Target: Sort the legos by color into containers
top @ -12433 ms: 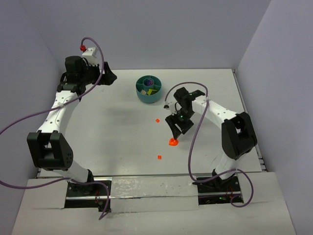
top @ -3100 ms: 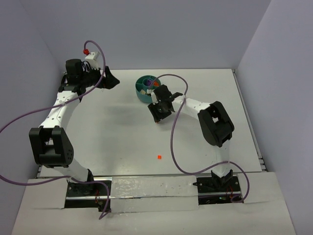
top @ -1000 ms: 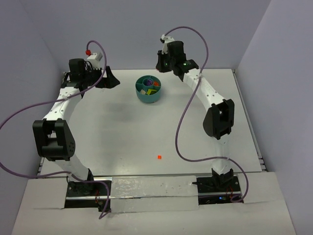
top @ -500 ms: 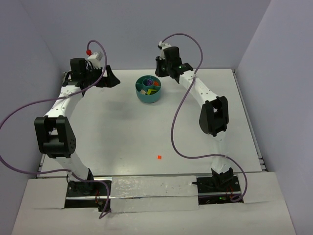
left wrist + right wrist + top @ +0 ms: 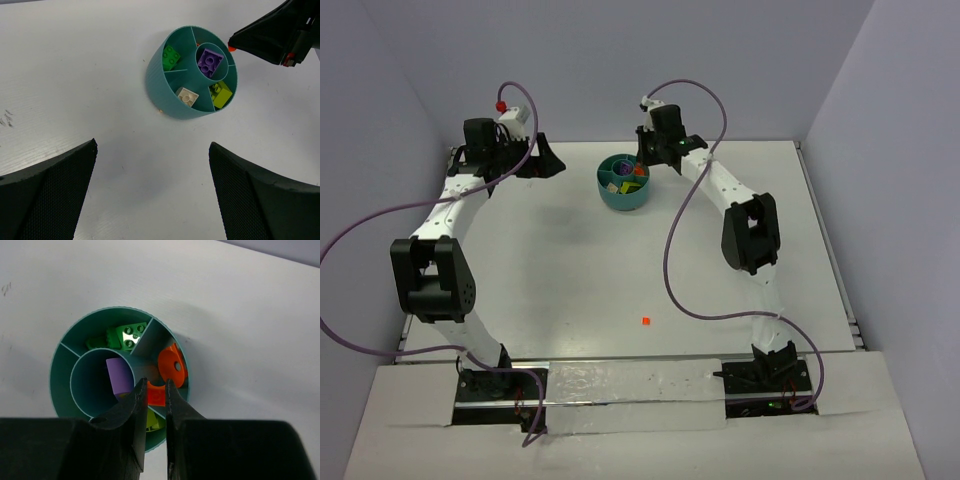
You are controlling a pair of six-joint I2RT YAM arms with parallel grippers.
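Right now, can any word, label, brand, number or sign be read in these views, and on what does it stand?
No text can be read.
The bowl and table show no lettering.
Any stud marks on the purple lego and green lego are too small to tell.

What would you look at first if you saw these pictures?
The round teal bowl at the far middle of the white table catches the eye, with a purple lego in its centre and a green lego and lime lego in sections around it. Just above it, the right arm's fingers pinch a tiny orange lego. One orange bit lies alone nearer the front edge.
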